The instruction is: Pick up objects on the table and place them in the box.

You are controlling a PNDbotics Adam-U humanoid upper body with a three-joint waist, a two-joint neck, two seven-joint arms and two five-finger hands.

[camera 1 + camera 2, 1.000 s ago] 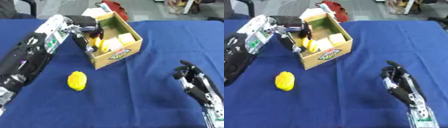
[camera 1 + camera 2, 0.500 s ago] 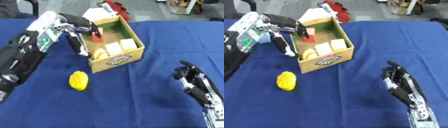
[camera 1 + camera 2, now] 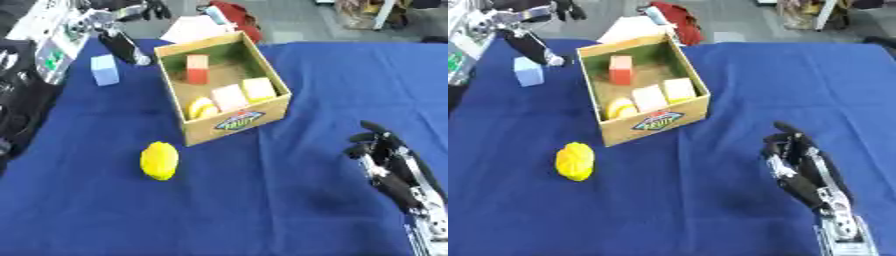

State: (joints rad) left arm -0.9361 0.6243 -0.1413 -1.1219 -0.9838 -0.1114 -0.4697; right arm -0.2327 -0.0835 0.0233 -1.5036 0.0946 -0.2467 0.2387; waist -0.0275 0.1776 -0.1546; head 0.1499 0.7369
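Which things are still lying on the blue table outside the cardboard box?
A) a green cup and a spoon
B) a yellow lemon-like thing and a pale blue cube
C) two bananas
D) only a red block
B: the yellow lemon-like thing lies on the cloth in front of the box, and the pale blue cube sits to the box's left; the red block is inside it.

The box (image 3: 229,87) stands on the table (image 3: 289,200) toward its far edge, left of the middle, and holds four items: an upright block (image 3: 198,68) at the far wall, two blocks (image 3: 229,97) (image 3: 259,89) side by side near the front wall, and a rounded item (image 3: 200,107) at the front-left corner. A cube (image 3: 104,69) lies left of the box near the far-left corner, with the left hand (image 3: 131,30) above and just beside it; a lemon-shaped item (image 3: 159,160) lies in front of the box, to its left. The right hand (image 3: 798,167) rests near the near-right corner, well apart from the box.
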